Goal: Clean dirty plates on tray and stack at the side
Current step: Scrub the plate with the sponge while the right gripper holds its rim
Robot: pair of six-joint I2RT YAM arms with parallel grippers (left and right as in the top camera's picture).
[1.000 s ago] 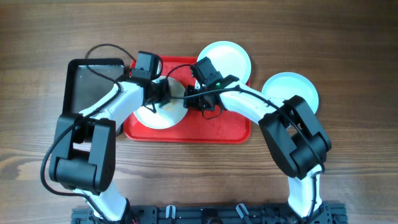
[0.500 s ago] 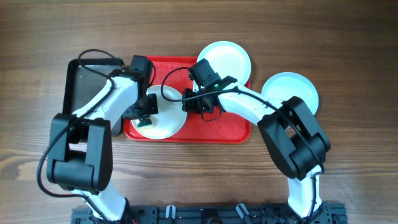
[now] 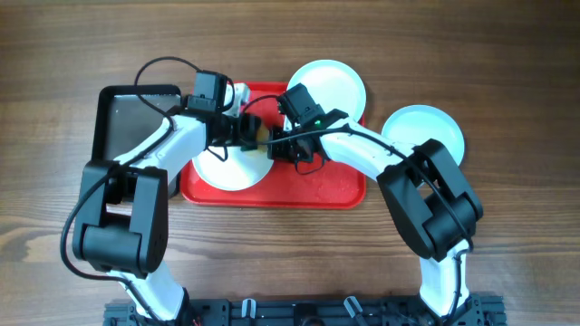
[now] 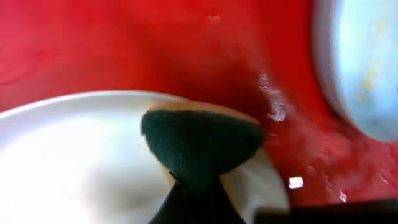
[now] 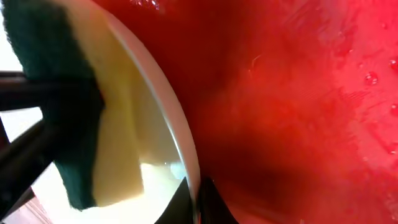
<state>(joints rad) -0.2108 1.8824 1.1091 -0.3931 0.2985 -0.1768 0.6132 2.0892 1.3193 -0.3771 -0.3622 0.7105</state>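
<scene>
A sponge [image 4: 199, 140] is clamped in the left gripper [image 4: 196, 190] over a plate [image 4: 74, 155] pinched at its rim by the right gripper [image 5: 196, 202]; the plate could be wrenched free by hard scrubbing.

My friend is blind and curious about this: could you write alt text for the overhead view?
A robot's left tool holds a sponge to a white plate on a red tray while its right tool pinches the plate's rim. A second plate overlaps the tray's far right corner; a third plate sits on the table.
</scene>
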